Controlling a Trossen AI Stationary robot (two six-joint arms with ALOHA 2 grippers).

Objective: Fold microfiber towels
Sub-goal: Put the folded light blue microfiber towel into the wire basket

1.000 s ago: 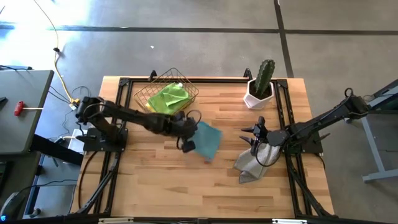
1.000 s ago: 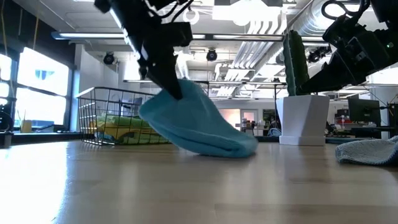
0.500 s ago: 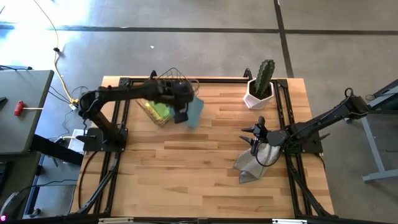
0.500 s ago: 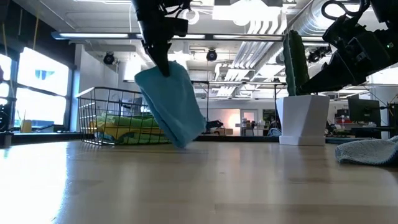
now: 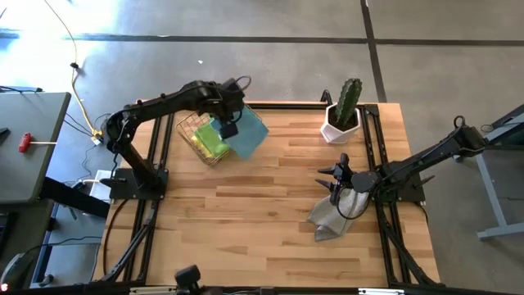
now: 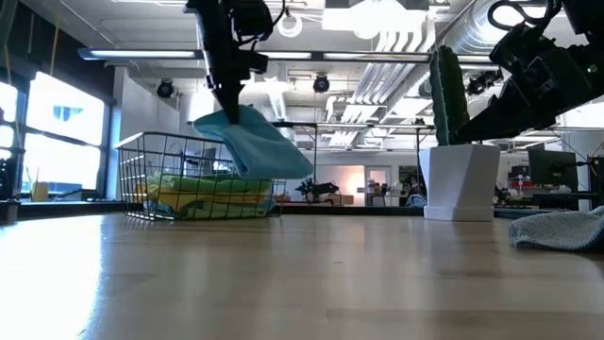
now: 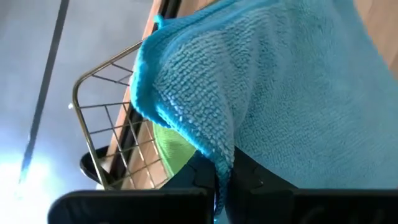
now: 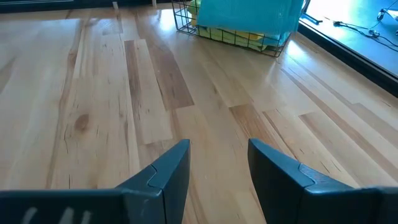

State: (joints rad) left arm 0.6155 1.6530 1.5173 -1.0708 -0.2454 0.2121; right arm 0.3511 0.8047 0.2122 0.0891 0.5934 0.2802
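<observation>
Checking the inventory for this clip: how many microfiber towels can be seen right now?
4: a blue towel held by the left tool over the wire basket, green and yellow ones inside it, a grey one under the right tool. More may be hidden.

Both arms were matte black, slim and tubular with bulkier joints; the right end effector (image 8: pixel 217 165) had angular, dark grey-blue fingers.

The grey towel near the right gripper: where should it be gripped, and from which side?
Probably the grey towel at its near corner, from above: it lies crumpled on the table, that corner sticking out free, and the open right gripper hovers over its far end.
</observation>
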